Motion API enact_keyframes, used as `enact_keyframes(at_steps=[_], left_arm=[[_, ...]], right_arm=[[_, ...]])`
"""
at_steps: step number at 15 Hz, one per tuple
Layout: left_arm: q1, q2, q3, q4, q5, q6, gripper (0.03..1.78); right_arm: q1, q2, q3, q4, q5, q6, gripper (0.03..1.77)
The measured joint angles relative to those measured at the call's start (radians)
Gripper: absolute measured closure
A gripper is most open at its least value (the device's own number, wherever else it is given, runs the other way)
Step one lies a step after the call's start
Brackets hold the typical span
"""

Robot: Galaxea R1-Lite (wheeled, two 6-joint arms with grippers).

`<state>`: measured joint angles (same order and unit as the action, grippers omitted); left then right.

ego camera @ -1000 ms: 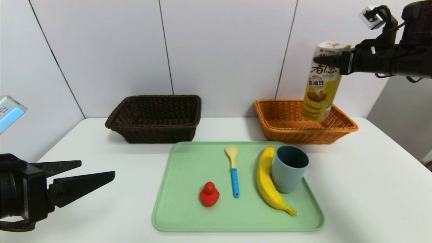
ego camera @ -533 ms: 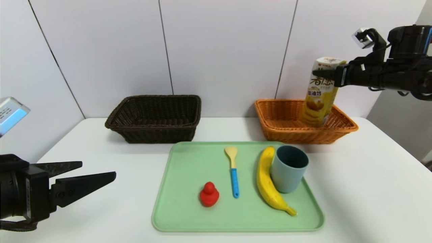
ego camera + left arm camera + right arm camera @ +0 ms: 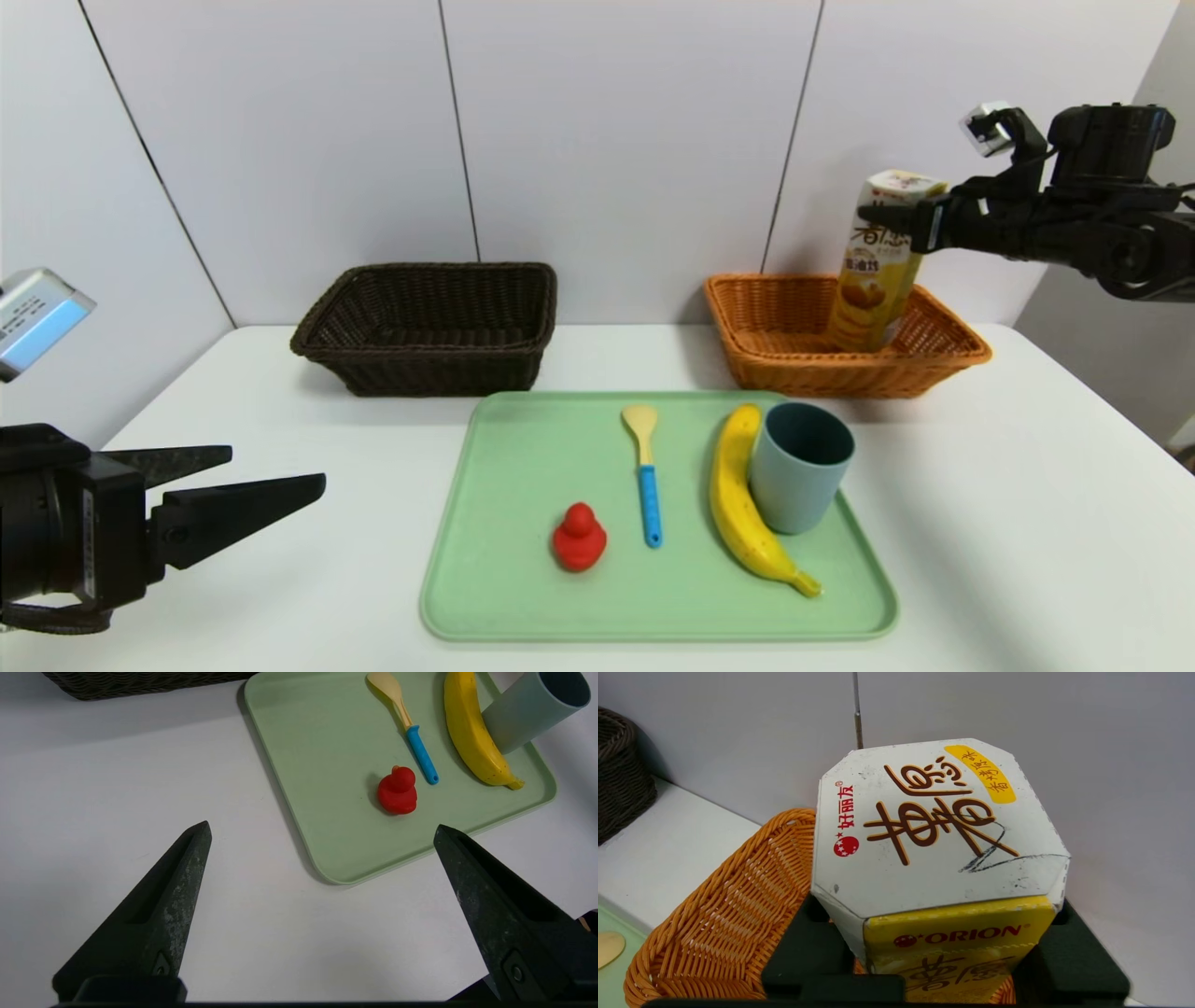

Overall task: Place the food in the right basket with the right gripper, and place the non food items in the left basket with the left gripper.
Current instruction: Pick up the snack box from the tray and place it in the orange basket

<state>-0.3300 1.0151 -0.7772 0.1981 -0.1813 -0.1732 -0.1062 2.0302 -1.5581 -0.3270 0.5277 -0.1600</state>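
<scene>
The tall white-and-yellow snack box stands tilted with its lower end inside the orange right basket. My right gripper is shut on its upper part, one finger on each side of the box. On the green tray lie the banana, the grey-blue cup, the yellow-and-blue spoon and the red duck. The dark brown left basket holds nothing. My left gripper hovers open over the table's left front, short of the tray and the duck.
The cup touches the banana's right side near the tray's right edge. Both baskets stand against the back wall, with a gap of bare white table between them. The wall rises right behind the orange basket.
My right gripper has come down and moved back with the snack box, whose lower end has dropped into the orange basket. The left arm has barely shifted.
</scene>
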Motion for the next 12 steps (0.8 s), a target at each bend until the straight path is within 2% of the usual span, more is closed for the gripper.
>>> enact_keyframes(at_steps=[3,5,8,12], left_arm=[[0.000,0.001,-0.001,0.000,0.000,0.000,0.12],[0.001,0.001,-0.001,0.000,0.001,0.000,0.12],[0.001,-0.002,-0.001,0.000,0.003,0.000,0.12],[0.001,-0.004,-0.001,0.000,0.003,0.000,0.12]], right_arm=[[-0.003,0.009,0.005,-0.001,0.002,-0.007,0.63],[-0.003,0.006,0.016,-0.002,0.024,-0.007,0.51],[-0.014,-0.007,0.035,0.000,0.074,-0.003,0.38],[-0.043,-0.031,0.046,0.007,0.077,0.000,0.26]])
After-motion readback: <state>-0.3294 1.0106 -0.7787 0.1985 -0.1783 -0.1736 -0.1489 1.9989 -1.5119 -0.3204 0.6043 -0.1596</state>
